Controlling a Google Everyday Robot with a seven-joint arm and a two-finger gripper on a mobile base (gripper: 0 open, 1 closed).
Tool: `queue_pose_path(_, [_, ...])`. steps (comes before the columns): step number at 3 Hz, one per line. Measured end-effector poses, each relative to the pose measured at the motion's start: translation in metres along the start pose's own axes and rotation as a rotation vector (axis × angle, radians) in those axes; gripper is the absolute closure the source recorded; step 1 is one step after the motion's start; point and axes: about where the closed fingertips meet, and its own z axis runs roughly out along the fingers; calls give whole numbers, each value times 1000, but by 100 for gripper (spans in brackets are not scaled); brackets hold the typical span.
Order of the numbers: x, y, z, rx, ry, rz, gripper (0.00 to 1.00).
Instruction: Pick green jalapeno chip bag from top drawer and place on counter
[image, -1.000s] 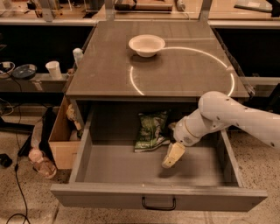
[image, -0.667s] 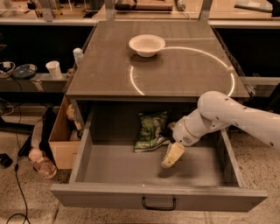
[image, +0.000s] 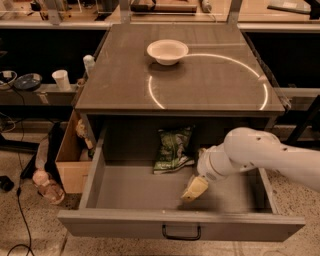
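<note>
The green jalapeno chip bag (image: 173, 148) lies at the back middle of the open top drawer (image: 135, 187), partly under the counter edge. My gripper (image: 194, 189) hangs inside the drawer, to the right of the bag and nearer the drawer front, a short way from it and not touching it. My white arm (image: 260, 152) reaches in from the right. The counter (image: 210, 75) above carries the white circle line.
A white bowl (image: 167, 51) sits at the back of the counter on the circle line. A tan cardboard box (image: 72, 160) stands on the floor left of the drawer. A white cup (image: 61, 80) and clutter sit on the low shelf at left.
My gripper has moved a little toward the drawer front, slightly away from the bag. The bag, drawer and bowl have not moved.
</note>
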Motion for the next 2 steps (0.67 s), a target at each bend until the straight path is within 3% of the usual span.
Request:
queue_pose_path(1, [17,16,14,11,7,74,0])
queue_pose_path(2, [16,16,15,10,7,74,0])
